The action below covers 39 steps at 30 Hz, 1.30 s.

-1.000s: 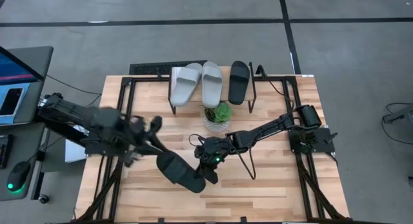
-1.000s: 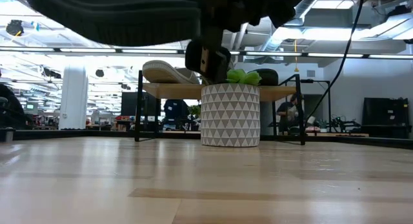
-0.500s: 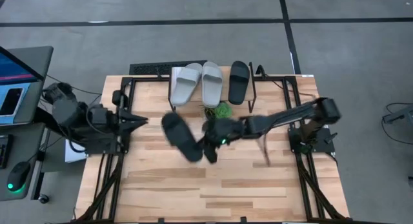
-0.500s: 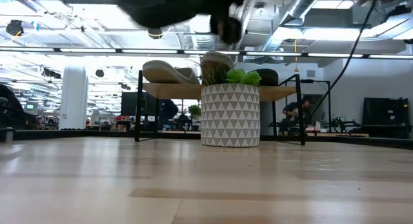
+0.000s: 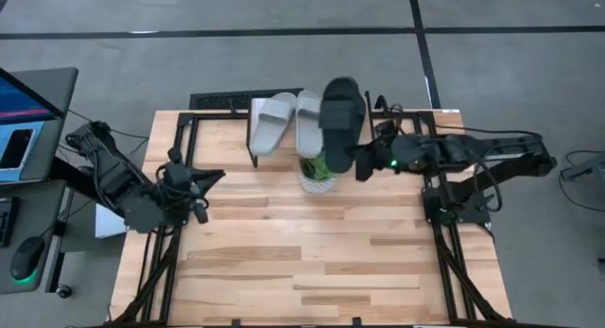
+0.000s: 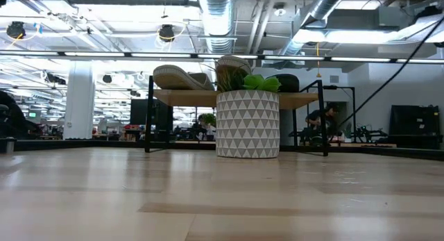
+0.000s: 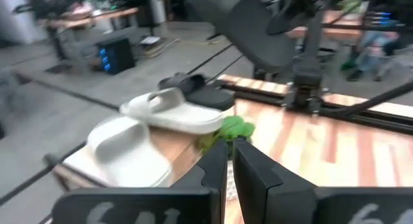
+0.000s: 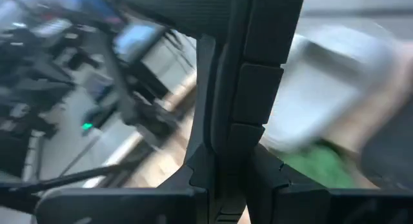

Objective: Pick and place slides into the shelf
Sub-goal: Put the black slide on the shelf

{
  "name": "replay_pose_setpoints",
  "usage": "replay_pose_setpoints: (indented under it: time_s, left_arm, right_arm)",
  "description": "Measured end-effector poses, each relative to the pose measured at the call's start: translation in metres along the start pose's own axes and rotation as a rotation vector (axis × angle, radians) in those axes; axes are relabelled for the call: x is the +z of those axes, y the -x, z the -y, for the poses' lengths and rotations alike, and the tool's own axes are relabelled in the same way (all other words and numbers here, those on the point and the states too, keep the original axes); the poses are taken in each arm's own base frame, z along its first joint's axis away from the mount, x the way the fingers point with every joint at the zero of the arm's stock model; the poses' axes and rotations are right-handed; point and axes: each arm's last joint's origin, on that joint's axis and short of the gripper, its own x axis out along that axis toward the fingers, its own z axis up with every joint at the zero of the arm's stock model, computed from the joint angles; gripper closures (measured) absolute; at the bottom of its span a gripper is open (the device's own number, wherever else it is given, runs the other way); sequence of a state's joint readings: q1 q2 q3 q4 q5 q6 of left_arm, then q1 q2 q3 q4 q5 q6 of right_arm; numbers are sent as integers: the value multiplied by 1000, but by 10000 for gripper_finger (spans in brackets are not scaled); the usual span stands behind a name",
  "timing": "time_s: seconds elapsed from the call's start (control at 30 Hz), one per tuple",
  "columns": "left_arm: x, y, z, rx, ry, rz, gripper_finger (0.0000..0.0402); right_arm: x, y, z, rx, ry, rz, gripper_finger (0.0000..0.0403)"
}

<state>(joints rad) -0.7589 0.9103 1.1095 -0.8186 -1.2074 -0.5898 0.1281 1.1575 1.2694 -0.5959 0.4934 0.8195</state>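
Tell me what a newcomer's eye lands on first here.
A black slide hangs in the air over the shelf, gripped by the right pincer reaching in from the right. On the shelf lie two grey slides side by side, with a potted plant on the table in front.

Light wooden table (image 5: pixel 312 262) is carrying a small shelf (image 5: pixel 257 109) at its far edge, plank top on thin black legs. Two light grey slides (image 5: pixel 288 120) are lying side by side on the shelf plank. A white patterned pot with a green plant (image 5: pixel 319 169) is standing on the table, just in front of the shelf.
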Motion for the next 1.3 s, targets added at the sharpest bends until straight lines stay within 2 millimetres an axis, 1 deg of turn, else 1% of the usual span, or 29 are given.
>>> replay_pose_setpoints:
  time_s: [0.07,0.17,0.3,0.4,0.53,0.73,0.9,1.0,1.13,1.3]
  left_arm:
    - [-5,-1,-2,36,16,-9,388]
    - [-8,0,-6,77,30,1,388]
    - [-8,0,-7,101,31,19,388]
    - [-8,0,-8,112,20,26,388]
    - [-10,0,-10,143,-23,39,388]
    - [-13,1,-18,208,-95,71,388]
    - [-14,6,-34,285,-132,142,388]
    - [-15,10,-48,310,-112,181,388]
    - [-17,16,-69,309,-77,192,388]
    - [-17,22,-83,291,-65,197,388]
  right_arm:
    - [7,2,15,-22,-30,-59,361]
    - [24,-1,39,-19,-95,-130,361]
    - [50,-8,71,-3,-210,-155,361]
    - [64,-17,94,16,-289,-190,361]
    - [72,-37,116,-34,-365,-223,361]
    - [73,-64,137,-55,-403,-307,361]
    - [74,-81,156,-69,-437,-357,362]
    - [75,-86,163,-63,-436,-367,362]
    - [74,-94,169,-67,-448,-393,362]
    - [72,-103,173,-72,-472,-409,362]
